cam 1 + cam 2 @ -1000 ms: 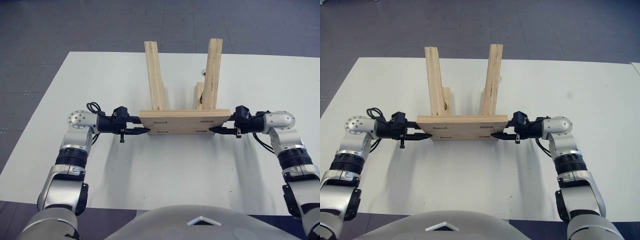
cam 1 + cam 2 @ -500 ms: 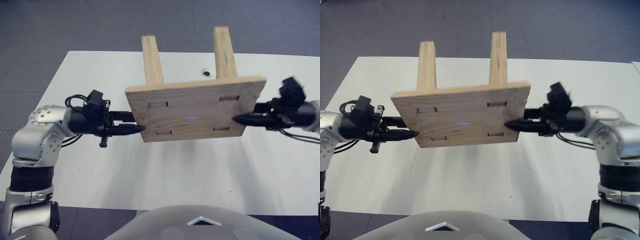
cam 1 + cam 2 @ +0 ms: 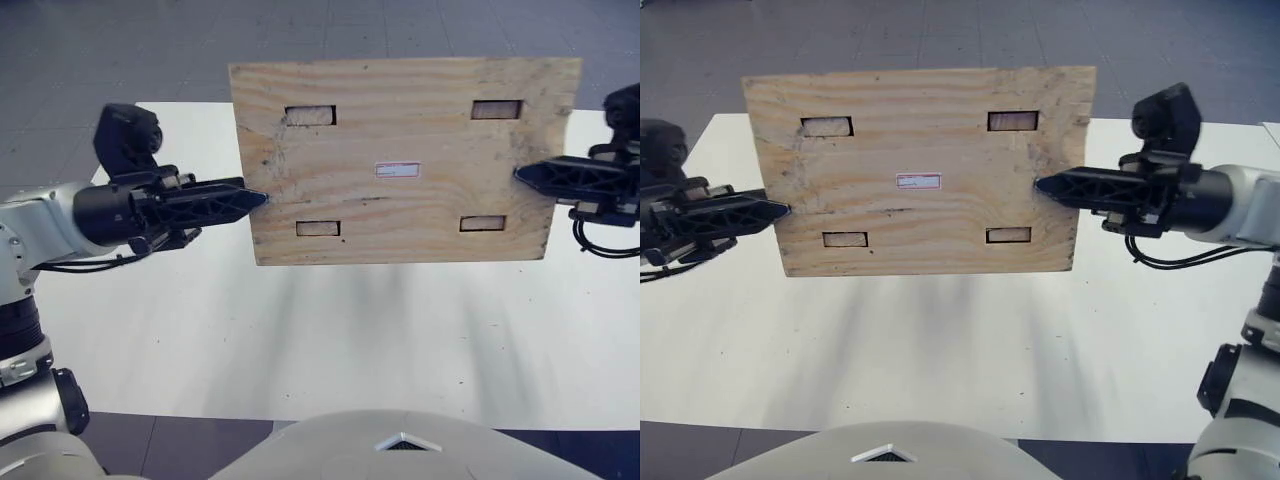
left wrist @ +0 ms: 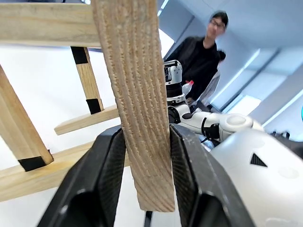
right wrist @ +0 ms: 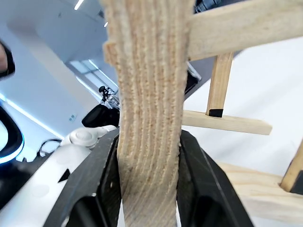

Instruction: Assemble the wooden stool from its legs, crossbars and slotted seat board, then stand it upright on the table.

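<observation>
Above the white table [image 3: 300, 350] I held the stool [image 3: 940, 220] aloft, left gripper [image 3: 256, 198] and right gripper [image 3: 523, 176] each clamped on an opposite end of the slotted seat board [image 3: 400, 120], its long axis spanning between them, legs [image 4: 19, 135] pointing away from me behind it.

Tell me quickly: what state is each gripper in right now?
Left gripper: closed, clamping the seat board at its left edge.
Right gripper: closed, clamping the same board's right edge.
</observation>
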